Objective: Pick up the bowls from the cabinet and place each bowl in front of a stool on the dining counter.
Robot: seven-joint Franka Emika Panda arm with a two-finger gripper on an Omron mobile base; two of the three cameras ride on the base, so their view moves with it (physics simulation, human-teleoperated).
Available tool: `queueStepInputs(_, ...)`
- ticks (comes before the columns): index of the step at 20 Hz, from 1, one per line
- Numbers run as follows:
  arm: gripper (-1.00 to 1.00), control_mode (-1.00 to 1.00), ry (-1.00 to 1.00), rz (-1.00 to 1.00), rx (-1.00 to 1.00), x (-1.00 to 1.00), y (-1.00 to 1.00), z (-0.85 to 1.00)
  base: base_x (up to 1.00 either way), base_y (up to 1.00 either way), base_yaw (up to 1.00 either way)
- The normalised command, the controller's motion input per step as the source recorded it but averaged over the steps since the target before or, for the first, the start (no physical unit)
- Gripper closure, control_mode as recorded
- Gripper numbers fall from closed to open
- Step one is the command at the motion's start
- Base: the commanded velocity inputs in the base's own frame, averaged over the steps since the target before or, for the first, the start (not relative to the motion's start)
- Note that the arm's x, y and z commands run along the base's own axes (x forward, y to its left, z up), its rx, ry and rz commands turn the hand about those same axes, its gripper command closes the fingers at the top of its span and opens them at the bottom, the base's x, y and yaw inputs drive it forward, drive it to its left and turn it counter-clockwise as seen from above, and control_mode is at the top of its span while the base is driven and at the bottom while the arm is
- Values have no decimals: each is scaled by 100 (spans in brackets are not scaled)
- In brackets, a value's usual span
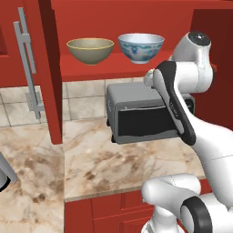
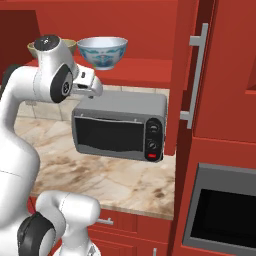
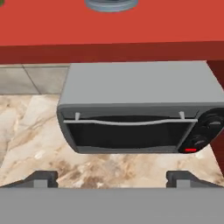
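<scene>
Olive-tan with a yellowish rim, one bowl [image 1: 90, 50] sits upright on the red shelf [image 1: 104, 68] of the open wall cabinet [image 1: 136, 18], and the white bowl with blue patterning [image 1: 141, 47] stands just beside it to the right, the two close but apart. Below the shelf a grey toaster oven [image 1: 136, 116] rests on a beige-brown veined marble counter [image 1: 113, 168] backed by pale tiles [image 1: 84, 102]. The cabinet door [image 1: 45, 68] hangs open at the left, its long grey bar handle [image 1: 27, 68] upright. From the right base camera the olive bowl is mostly hidden behind the arm's joint, while the toaster oven's two knobs and red button show clearly, along with a tall red cabinet and a dark built-in oven [image 2: 220, 212] at the right. In the hand camera the gripper [image 3: 111, 177] points down at the toaster oven with its dark fingertips [image 3: 43, 177] set wide apart and holding nothing; the base of the patterned bowl peeks over the shelf edge at the top.
</scene>
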Motion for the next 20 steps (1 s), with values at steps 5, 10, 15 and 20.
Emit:
queueStepInputs(5,-100,-100,-33,-7,14,0,0,77,0,0,0)
queueStepInputs(10,-100,-100,-21,-8,17,0,0,70,0,0,0)
queueStepInputs(15,-100,-100,-9,-10,21,5,0,33,0,0,0)
queueStepInputs(20,-100,-100,0,-11,29,22,-3,19,0,0,0)
